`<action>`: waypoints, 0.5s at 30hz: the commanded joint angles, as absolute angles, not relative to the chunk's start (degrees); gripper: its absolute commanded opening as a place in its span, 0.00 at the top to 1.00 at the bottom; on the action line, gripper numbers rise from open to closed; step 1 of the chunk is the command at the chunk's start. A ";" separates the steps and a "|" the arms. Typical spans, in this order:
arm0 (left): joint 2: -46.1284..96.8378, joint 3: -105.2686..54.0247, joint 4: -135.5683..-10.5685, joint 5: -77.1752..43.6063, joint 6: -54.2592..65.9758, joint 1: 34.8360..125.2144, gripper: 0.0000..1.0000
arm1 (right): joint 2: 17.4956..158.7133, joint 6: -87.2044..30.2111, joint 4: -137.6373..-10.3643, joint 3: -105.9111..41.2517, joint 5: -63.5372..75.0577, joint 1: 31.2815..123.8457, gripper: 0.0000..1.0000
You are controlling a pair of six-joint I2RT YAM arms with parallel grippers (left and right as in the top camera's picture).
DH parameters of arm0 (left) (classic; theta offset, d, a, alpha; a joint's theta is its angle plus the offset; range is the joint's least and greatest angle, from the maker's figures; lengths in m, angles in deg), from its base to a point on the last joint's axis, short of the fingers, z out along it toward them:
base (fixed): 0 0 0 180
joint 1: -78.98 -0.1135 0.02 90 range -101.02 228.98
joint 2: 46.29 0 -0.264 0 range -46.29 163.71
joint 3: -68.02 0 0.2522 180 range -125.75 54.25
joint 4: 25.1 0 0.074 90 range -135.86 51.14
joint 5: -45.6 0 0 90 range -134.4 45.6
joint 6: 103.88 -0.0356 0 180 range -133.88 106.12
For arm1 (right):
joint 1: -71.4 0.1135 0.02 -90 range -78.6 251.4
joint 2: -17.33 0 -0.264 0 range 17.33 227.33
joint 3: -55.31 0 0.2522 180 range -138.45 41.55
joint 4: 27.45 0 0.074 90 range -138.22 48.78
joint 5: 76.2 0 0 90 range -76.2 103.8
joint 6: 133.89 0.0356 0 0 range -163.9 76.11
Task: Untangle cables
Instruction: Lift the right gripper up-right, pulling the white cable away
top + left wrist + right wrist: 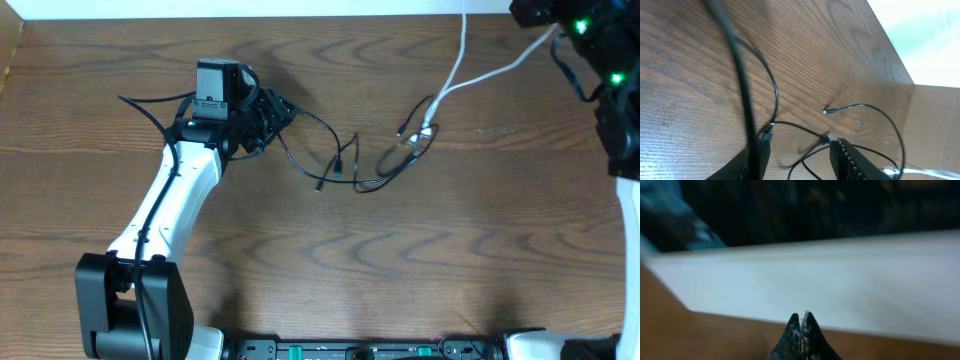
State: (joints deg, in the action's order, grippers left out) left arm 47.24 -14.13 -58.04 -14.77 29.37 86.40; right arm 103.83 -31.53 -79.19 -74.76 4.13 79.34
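Observation:
The black cable (pixel 345 165) lies in loose loops on the wooden table, running from my left gripper (pixel 272 112) toward the middle. Its far end tangles with the white cable (pixel 447 85) near a small plug (pixel 428 128). In the left wrist view my left gripper (pixel 800 161) is open, its fingers (pixel 850 160) standing apart over strands of the black cable (pixel 805 129), which lie loose on the wood. One white strand rises to my right gripper (pixel 553 30) at the far right corner, which is shut (pixel 803 317), apparently on that cable.
A thick black arm wire (pixel 740 75) crosses the left wrist view. The table's far edge (pixel 300 14) meets a white wall. A cardboard panel (pixel 935 125) stands at the table's side. The right arm's forearm (pixel 625 200) lines the right edge.

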 commanded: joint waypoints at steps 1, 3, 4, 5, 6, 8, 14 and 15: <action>47.27 -14.58 -58.09 -15.56 28.80 86.51 0.56 | 110.37 -34.29 -83.89 -74.59 10.01 79.74 0.99; 47.27 -14.58 -58.11 -15.56 28.80 86.51 0.56 | 114.37 -36.32 -87.91 -74.59 11.17 80.11 0.99; 47.27 -14.58 -58.11 -15.58 28.80 86.51 0.56 | 116.03 -36.32 -89.60 -74.59 12.20 80.11 0.99; 47.27 -14.58 -58.11 -15.56 28.80 86.51 0.55 | 117.95 -36.37 -91.17 -74.59 13.49 80.13 0.99; 47.27 -14.58 -58.11 -15.56 28.80 86.51 0.55 | 119.74 -37.44 -92.48 -74.59 14.91 80.11 0.99; 47.27 -14.58 -58.11 -15.58 28.80 86.51 0.55 | 122.65 -39.40 -94.16 -74.59 19.67 80.11 0.99; 47.27 -14.58 -58.11 -15.60 28.80 86.51 0.55 | 129.47 -41.39 -98.08 -74.59 44.68 79.63 0.99; 47.27 -14.58 -58.11 -15.60 28.80 86.51 0.55 | 129.86 -41.22 -98.01 -74.59 47.52 79.54 0.99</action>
